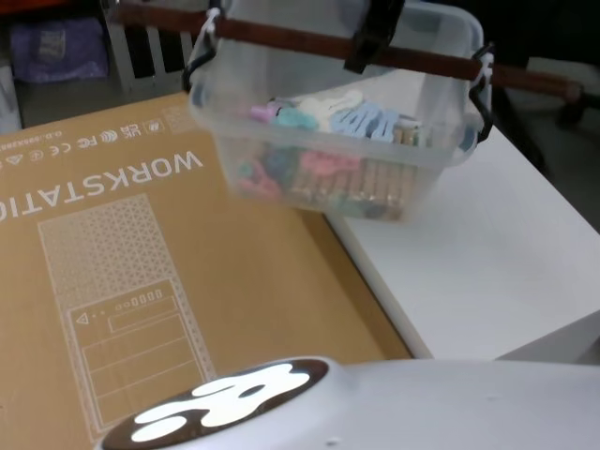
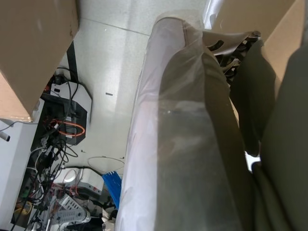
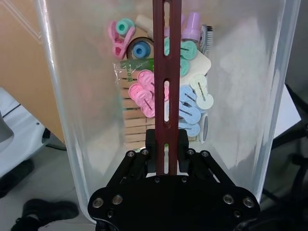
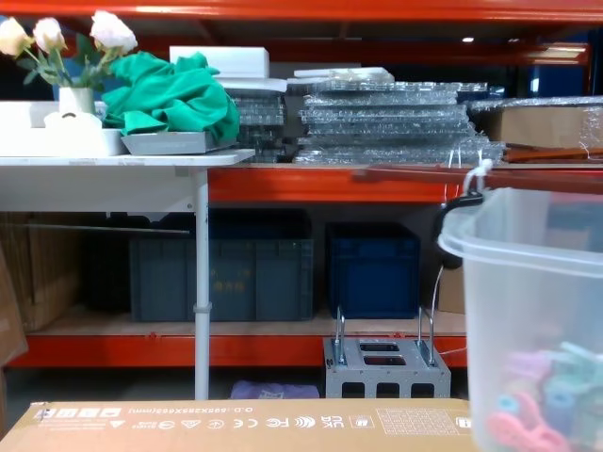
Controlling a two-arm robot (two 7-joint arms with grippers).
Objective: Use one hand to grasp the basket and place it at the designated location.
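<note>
Head view: the basket (image 1: 234,94) is seen hanging from its dark red handle (image 1: 281,36), above the line where the cardboard box (image 1: 234,309) meets the white table (image 1: 487,253). The handle is clamped by the right gripper (image 1: 373,42), which is cut off at the top edge. The bar slopes, so a swing or a slide through the jaws is judged possible. If the basket is lowered across the box's edge, it could be tipped. No marked destination can be made out.

Left wrist view: a plastic-wrapped grey shape (image 2: 192,144) is seen close up, with tangled cables (image 2: 57,139) on the floor beyond. What the shape is cannot be identified.

Right wrist view: the right gripper (image 3: 167,142) is shut around the slotted handle (image 3: 167,72), with the basket's wall (image 3: 82,120) and coloured clips (image 3: 144,91) below. The load is carried on one narrow bar, so a jolt could rock it and clips could be shaken out.

Chest view: the basket (image 4: 537,282) is cropped at the right edge and its base is hidden, so clearance above the cardboard box (image 4: 236,414) cannot be judged.
</note>
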